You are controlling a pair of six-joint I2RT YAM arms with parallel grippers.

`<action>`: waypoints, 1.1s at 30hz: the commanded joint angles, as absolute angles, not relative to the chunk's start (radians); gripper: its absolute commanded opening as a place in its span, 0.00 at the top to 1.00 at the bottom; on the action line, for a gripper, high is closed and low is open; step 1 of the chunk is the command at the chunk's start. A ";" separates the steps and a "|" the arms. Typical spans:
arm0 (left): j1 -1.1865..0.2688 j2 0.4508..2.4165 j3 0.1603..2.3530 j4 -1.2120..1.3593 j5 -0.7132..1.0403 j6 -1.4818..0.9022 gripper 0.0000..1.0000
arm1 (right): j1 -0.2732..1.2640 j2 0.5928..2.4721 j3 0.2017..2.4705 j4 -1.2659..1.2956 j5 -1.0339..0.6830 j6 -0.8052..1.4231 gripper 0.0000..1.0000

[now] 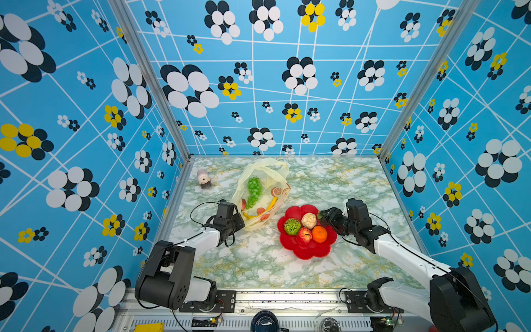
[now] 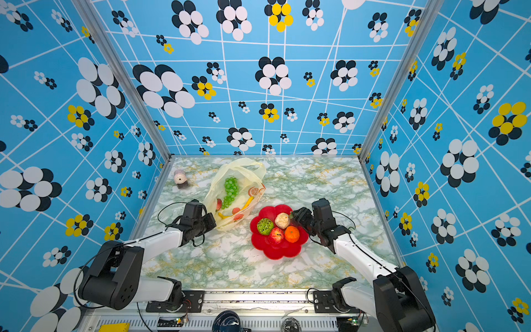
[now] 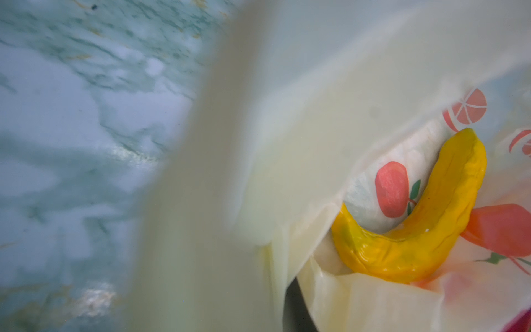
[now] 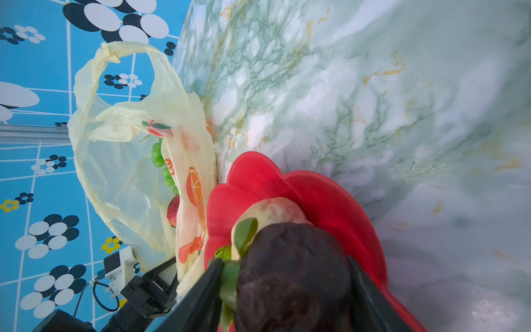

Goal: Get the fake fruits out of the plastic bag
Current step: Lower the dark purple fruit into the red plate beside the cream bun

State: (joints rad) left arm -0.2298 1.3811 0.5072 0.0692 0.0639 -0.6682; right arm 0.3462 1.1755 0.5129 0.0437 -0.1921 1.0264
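At the centre of the marble table (image 1: 344, 184), a little left of the middle in both top views, lies the plastic bag (image 1: 267, 175), its handles toward the back wall. Through its film show the green grapes (image 1: 254, 191), the banana (image 3: 431, 230) and a strawberry (image 4: 173, 211). The left gripper (image 1: 240, 222) sits at the bag's lower left corner, fingers clenched on the film, which hangs blurred across the left wrist view. Just right of the bag is the red plate (image 1: 304, 253), carrying a green netted ball (image 1: 292, 226), a cream bulb (image 1: 309, 220), an apple (image 1: 303, 235) and an orange (image 1: 319, 234). At the plate's upper right rim the right gripper (image 4: 284, 260) grasps a dark brown fruit (image 4: 293, 281) with green leaves, close beside the bulb.
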 commanded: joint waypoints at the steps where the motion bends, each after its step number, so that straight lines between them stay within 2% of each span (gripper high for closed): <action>1: -0.236 1.352 0.529 0.020 0.056 -0.652 0.94 | 0.342 1.208 0.484 0.160 -0.220 1.084 0.39; 13: -0.236 1.346 0.532 0.008 0.045 -0.644 0.94 | 0.367 1.294 0.465 0.268 -0.236 1.146 0.38; 19: -0.235 1.351 0.532 0.014 0.048 -0.645 0.94 | 0.377 1.310 0.471 0.265 -0.224 1.152 0.34; 23: -0.235 1.347 0.531 0.011 0.042 -0.639 0.94 | 0.376 1.297 0.484 0.211 -0.213 1.146 0.26; 33: -0.235 1.347 0.529 0.014 0.035 -0.635 0.94 | 0.377 1.216 0.499 0.048 -0.165 1.123 0.25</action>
